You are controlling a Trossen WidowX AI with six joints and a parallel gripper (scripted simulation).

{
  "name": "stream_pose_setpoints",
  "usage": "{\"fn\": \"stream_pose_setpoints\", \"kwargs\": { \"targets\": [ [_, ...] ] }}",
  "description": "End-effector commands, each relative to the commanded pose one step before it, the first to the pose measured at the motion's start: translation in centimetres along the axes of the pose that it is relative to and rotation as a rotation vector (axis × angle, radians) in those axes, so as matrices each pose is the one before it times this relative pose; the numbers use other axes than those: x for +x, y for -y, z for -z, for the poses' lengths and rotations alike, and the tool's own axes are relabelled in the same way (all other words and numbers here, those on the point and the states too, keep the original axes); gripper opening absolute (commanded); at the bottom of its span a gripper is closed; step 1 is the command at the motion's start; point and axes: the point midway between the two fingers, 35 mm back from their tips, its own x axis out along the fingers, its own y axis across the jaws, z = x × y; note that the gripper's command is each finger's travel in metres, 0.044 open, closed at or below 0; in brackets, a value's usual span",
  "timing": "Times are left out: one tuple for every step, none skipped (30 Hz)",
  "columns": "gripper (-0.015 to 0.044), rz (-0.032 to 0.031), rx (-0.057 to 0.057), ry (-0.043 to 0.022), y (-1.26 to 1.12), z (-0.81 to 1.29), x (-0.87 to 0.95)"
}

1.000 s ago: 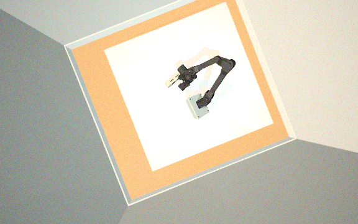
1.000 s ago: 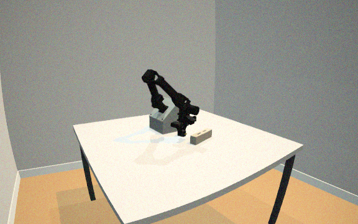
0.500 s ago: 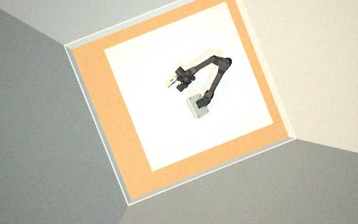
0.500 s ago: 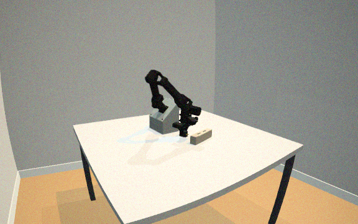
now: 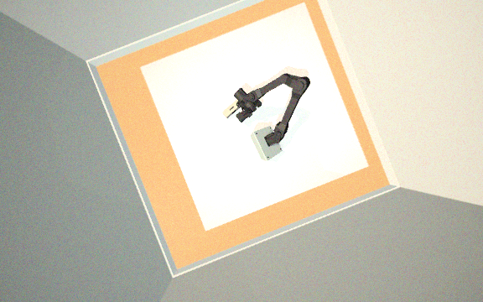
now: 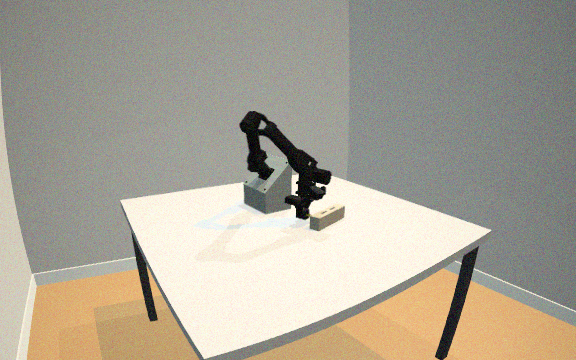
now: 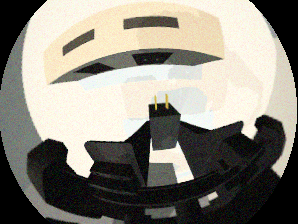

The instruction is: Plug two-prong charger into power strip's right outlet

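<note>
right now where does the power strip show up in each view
Top: the power strip is a beige bar left of centre, partly under the gripper.
Exterior: beige block on the table, just right of the gripper.
Wrist: wide beige bar across the upper part, two dark slots on it.
Shared landmark: the gripper, shut on the charger, beside the strip.

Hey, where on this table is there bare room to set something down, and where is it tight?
Bare: the wide front stretch of the table, and the right side past the power strip. Crowded: the back middle, where the end effector, shut on the charger, hangs beside the strip near the arm's grey base.
</note>
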Motion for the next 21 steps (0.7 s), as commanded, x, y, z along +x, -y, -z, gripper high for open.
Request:
{"fn": "stream_pose_setpoints", "kwargs": {
  "targets": [
    [0.0000, -0.00424, 0.0034, -0.00388, -0.214, -0.461, 0.067],
    [0.0000, 0.00000, 0.0005, 0.00003, -0.021, -0.111, 0.002],
    [0.0000, 0.00000, 0.0005, 0.00003, -0.021, -0.111, 0.002],
    [0.0000, 0.00000, 0.0005, 0.00003, -0.022, -0.110, 0.002],
    [0.0000, 0.00000, 0.0005, 0.00003, -0.022, -0.110, 0.002],
    [0.0000, 0.00000, 0.0005, 0.00003, -0.022, -0.110, 0.003],
    [0.0000, 0.00000, 0.0005, 0.00003, -0.022, -0.110, 0.003],
    [0.0000, 0.00000, 0.0005, 0.00003, -0.023, -0.110, 0.003],
    [0.0000, 0.00000, 0.0005, 0.00003, -0.024, -0.110, 0.003],
    [0.0000, 0.00000, 0.0005, 0.00003, -0.024, -0.109, 0.003],
    [0.0000, 0.00000, 0.0005, 0.00003, -0.024, -0.109, 0.003],
    [0.0000, 0.00000, 0.0005, 0.00003, -0.025, -0.109, 0.003],
    [0.0000, 0.00000, 0.0005, 0.00003, -0.025, -0.109, 0.004],
    [0.0000, 0.00000, 0.0005, 0.00003, -0.025, -0.109, 0.004],
    [0.0000, 0.00000, 0.0005, 0.00003, -0.027, -0.108, 0.004],
    [0.0000, 0.00000, 0.0005, 0.00003, -0.027, -0.108, 0.004],
    [0.0000, 0.00000, 0.0005, 0.00003, -0.027, -0.108, 0.004],
    [0.0000, 0.00000, 0.0005, 0.00003, -0.027, -0.108, 0.004],
    [0.0000, 0.00000, 0.0005, 0.00003, -0.028, -0.108, 0.004],
    [0.0000, 0.00000, 0.0005, 0.00003, -0.028, -0.108, 0.004],
    [0.0000, 0.00000, 0.0005, 0.00003, -0.033, -0.107, 0.004]
  ]
}}
